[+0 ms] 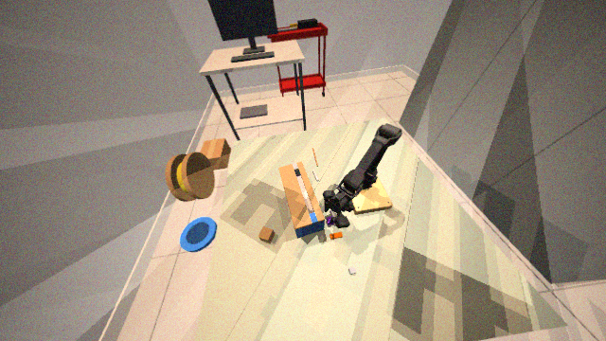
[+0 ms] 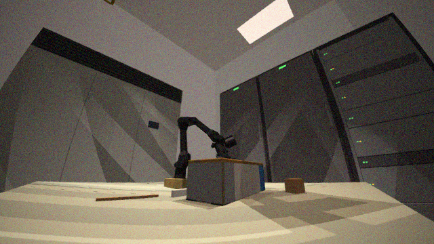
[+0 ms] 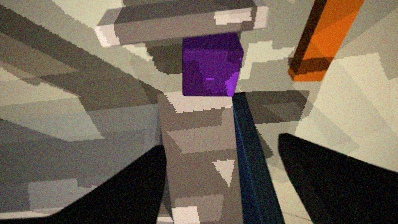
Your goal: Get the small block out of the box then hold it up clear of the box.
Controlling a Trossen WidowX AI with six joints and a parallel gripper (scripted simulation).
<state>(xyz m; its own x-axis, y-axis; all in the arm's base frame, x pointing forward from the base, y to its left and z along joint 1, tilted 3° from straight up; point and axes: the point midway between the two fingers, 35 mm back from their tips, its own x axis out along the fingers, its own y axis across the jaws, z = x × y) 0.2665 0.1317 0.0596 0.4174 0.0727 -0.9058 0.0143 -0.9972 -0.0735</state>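
Block (image 3: 211, 64): purple cube, upper centre of wrist view, on table (image 1: 303, 284) outside box (image 1: 299, 198), beside box's blue end. In top view, just visible below centre, under my gripper (image 1: 335, 214). Gripper: fingers part-open, nothing between them; dark tips at lower left and lower right of wrist view. Key relation: block lies straight ahead of gap, centred between tips, slightly left of blue box edge (image 3: 252, 160). Orange piece (image 3: 325, 37) upper right, apart from block. Judgement: next move is advance and descent onto block; blue edge sits close, risk of nudging box.

The box (image 1: 299, 198) top looks like matt wood; the purple block (image 3: 211, 64) seems smooth plastic, the fingers matt black.
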